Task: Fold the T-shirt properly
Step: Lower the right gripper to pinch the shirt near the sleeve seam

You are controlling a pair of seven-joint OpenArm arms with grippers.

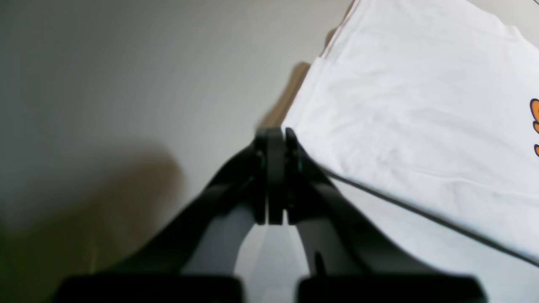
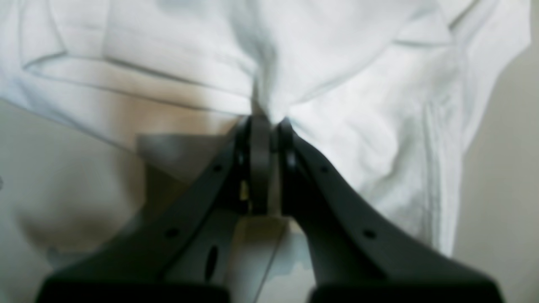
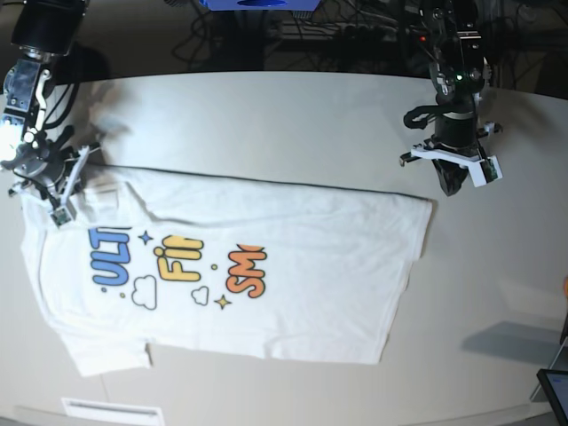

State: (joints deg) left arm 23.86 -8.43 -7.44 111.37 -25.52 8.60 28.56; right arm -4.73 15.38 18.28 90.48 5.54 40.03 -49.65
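The white T-shirt (image 3: 293,266) lies on the table with its far side folded over part of its blue, yellow and orange print. My right gripper (image 2: 267,122) is shut on the T-shirt (image 2: 337,63), and the cloth puckers where it is pinched. In the base view this gripper (image 3: 43,182) is at the shirt's far-left shoulder and sleeve. My left gripper (image 1: 276,134) is shut with nothing between its fingers. Its tips are well above the table right beside the edge of the T-shirt (image 1: 400,105). In the base view it (image 3: 450,185) hangs just past the shirt's far-right corner.
The pale table (image 3: 266,115) extends behind the shirt. Cables and a blue object (image 3: 257,4) sit along the dark back edge. A dark screen corner (image 3: 555,390) shows at the bottom right, and a white label (image 3: 111,411) lies at the front edge.
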